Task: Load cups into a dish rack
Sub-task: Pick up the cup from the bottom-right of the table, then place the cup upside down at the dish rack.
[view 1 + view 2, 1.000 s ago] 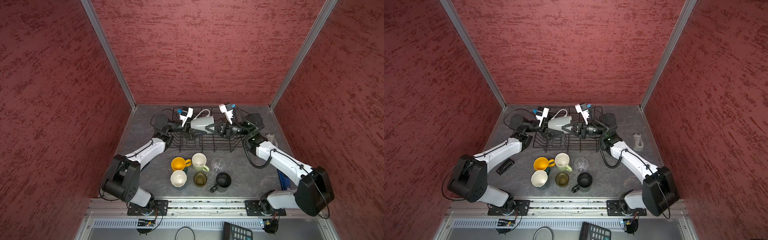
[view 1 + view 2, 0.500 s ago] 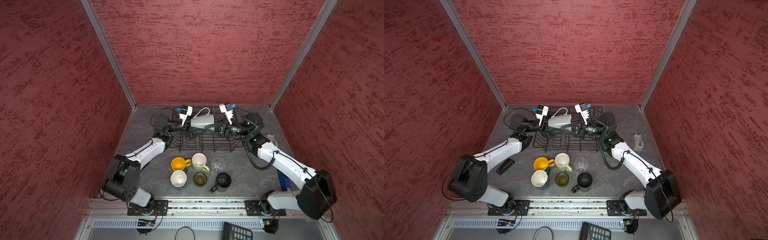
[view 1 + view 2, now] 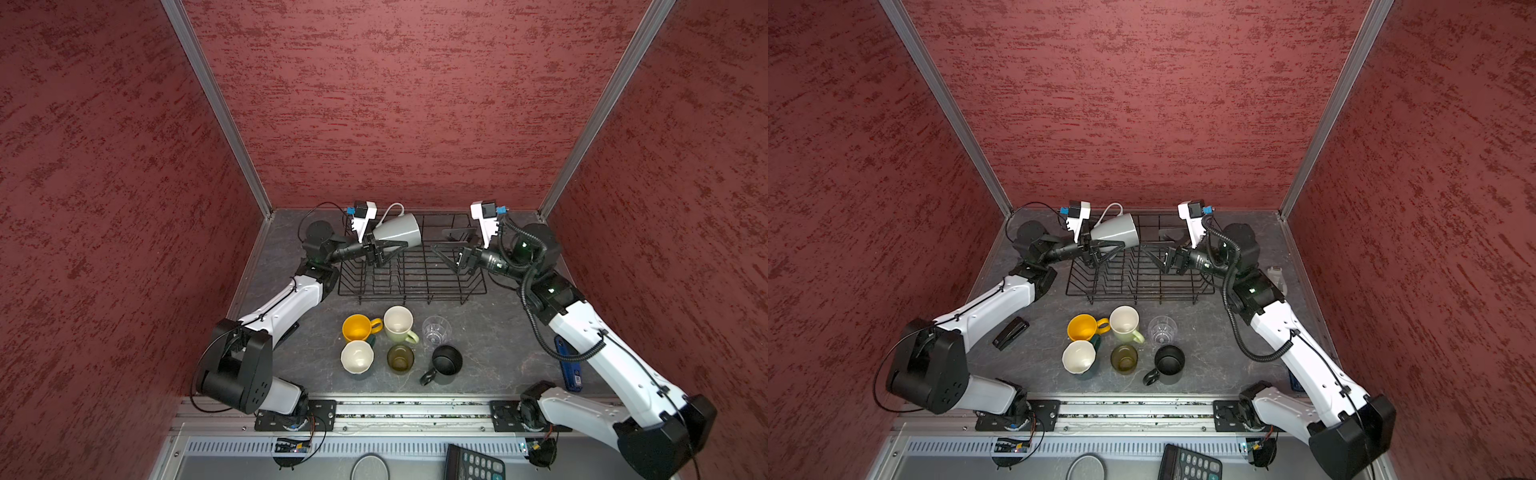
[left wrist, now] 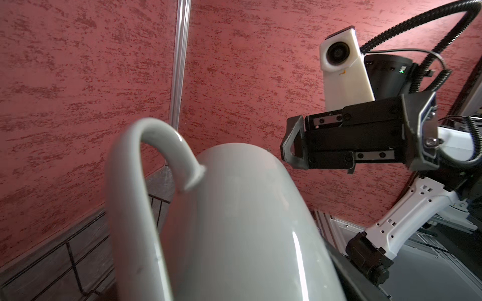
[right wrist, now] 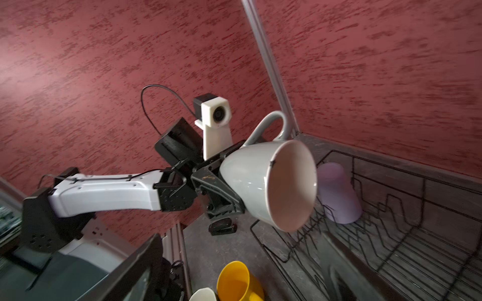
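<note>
My left gripper (image 3: 395, 240) is shut on the grey mug (image 3: 397, 230), which it holds on its side above the left end of the black wire dish rack (image 3: 411, 286). The mug's mouth faces my right gripper (image 3: 438, 240), which stands open and empty over the rack's right part. A lilac tumbler (image 5: 336, 192) stands mouth down in the rack's far corner. In front of the rack stand the yellow mug (image 3: 357, 327), pale green mug (image 3: 398, 324), clear glass (image 3: 436, 330), dark teal mug (image 3: 356, 358), olive-brown glass (image 3: 400, 358) and black mug (image 3: 446, 360).
A black stapler (image 3: 1010, 332) lies on the table left of the cups. A blue object (image 3: 569, 365) lies under my right arm, and a small grey dispenser (image 3: 1276, 276) stands right of the rack. A calculator (image 3: 473, 463) sits below the front rail.
My right gripper has opened, let go of the grey mug and drawn back to the right. The left gripper keeps the mug and has carried it towards the rack's left end.
</note>
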{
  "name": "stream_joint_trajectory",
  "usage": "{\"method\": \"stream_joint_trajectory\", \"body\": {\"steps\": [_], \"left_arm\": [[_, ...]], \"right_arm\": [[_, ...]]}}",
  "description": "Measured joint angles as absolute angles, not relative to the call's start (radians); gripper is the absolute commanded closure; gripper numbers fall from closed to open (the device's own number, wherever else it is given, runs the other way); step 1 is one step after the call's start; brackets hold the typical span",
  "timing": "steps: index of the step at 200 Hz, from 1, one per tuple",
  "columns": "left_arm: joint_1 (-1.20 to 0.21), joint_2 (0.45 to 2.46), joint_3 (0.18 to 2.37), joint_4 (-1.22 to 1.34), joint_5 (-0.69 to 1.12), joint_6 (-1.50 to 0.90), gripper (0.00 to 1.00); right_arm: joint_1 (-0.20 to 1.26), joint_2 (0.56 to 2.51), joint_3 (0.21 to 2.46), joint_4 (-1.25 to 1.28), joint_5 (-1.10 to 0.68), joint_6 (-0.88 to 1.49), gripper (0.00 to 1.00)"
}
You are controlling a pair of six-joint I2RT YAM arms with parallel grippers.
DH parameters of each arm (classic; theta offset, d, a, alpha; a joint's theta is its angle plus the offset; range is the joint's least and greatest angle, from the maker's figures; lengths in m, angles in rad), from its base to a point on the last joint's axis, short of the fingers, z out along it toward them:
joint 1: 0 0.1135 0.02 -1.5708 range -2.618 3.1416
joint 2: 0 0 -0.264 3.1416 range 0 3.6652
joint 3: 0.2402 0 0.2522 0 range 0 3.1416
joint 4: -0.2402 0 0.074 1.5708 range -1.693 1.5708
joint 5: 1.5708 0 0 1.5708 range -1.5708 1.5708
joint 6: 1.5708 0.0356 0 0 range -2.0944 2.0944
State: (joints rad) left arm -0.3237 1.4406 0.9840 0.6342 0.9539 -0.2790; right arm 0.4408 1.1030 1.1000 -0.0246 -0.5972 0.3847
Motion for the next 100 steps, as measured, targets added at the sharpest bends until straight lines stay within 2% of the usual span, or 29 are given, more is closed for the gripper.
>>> {"method": "stream_joint_trajectory", "body": {"steps": [41, 100], "left_arm": [[-0.324, 1.432, 1.111, 0.301, 0.871, -0.157, 1.0], [-0.321, 1.472, 1.372, -0.161, 0.707, -0.049, 1.0]], "right_arm": [[0.385, 1.112, 1.106, -0.15, -0.423, 0.377, 0.03], [0.352, 1.16, 1.109, -0.258, -0.323, 0.377, 0.03]]}}
